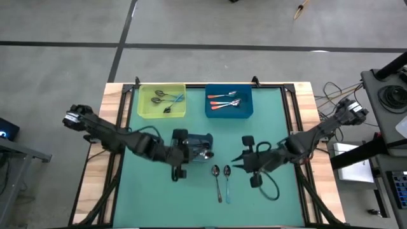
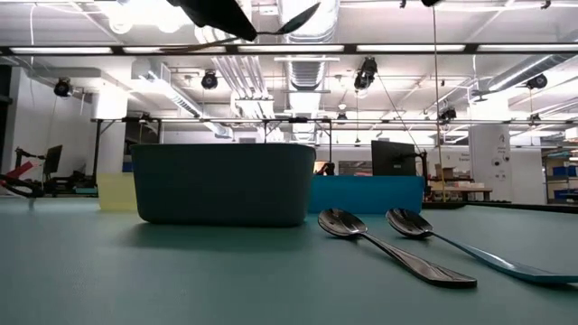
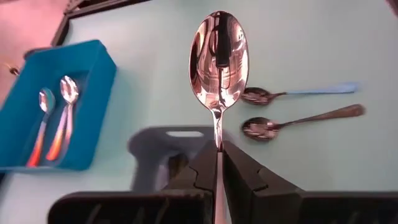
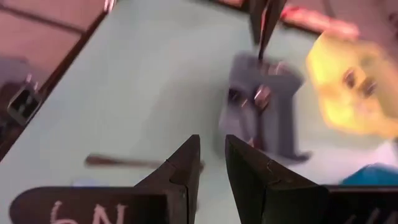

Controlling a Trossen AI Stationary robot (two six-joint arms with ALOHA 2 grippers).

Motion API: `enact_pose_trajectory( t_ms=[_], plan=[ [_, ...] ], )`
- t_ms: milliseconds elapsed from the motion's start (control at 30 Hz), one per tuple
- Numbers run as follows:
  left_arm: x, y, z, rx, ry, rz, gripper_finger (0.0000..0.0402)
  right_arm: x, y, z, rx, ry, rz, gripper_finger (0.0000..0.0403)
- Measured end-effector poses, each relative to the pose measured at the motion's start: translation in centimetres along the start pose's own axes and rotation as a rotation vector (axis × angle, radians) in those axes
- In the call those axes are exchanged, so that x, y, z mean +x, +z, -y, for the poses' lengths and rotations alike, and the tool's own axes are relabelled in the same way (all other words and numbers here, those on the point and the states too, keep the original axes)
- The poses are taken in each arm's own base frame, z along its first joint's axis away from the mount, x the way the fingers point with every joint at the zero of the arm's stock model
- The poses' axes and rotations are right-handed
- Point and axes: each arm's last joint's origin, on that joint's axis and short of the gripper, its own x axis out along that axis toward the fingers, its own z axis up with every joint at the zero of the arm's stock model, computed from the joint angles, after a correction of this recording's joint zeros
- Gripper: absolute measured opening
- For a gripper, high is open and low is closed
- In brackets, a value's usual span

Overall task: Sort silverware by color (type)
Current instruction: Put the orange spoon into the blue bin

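Two spoons [image 1: 221,178] lie loose; left gripper [image 3: 219,163] jaws clamp a third [image 3: 219,59]; right gripper [image 4: 212,163] jaws parted.

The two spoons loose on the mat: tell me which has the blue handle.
The spoon nearer the right end effector. Its neighbour, on the left arm's side, is all dark metal.

Bare green mat [image 1: 159,197] up front; two loose spoons [image 1: 221,178] between the arms.

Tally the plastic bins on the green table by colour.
Yellow plastic bin: 1
Blue plastic bin: 1
Dark grey plastic bin: 1
Total: 3
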Motion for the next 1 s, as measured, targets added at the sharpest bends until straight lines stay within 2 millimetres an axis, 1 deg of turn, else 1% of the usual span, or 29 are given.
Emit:
enact_pose_trajectory(
  t_ms=[133, 200, 300, 433, 600, 767, 867, 1000],
  plan=[
    [0.3, 0.2, -2.4, 0.046, 0.045, -0.003, 0.0000, -1.4, 1.1, 1.6, -0.042, -0.034, 0.108, 0.0068],
    [0.5, 0.3, -3.6, 0.056, 0.041, -0.007, 0.0000, -1.8, 1.4, 2.2, -0.077, -0.055, 0.158, 0.0068],
    [1.0, 0.3, -5.4, 0.064, 0.046, -0.016, 0.0000, -2.2, 1.5, 3.3, -0.125, -0.076, 0.202, 0.0068],
    [1.6, 0.1, -7.9, 0.071, 0.071, -0.033, 0.0000, -2.5, 1.7, 5.2, -0.142, -0.052, 0.248, 0.0068],
    [2.2, -0.1, -10.8, 0.084, 0.079, -0.030, 0.0000, -2.2, 1.5, 8.0, -0.137, -0.043, 0.250, 0.0068],
    [2.5, -0.4, -13.7, 0.090, 0.078, -0.012, 0.0000, -1.8, 0.9, 10.7, -0.111, -0.079, 0.233, 0.0068],
    [2.6, -0.5, -15.3, 0.093, 0.078, 0.010, 0.0000, -1.7, 0.5, 11.9, -0.106, -0.082, 0.230, 0.0068],
    [2.7, -0.7, -17.3, 0.096, 0.096, 0.045, 0.0000, -1.2, -0.2, 12.9, -0.124, -0.083, 0.263, 0.0068]
  ],
)
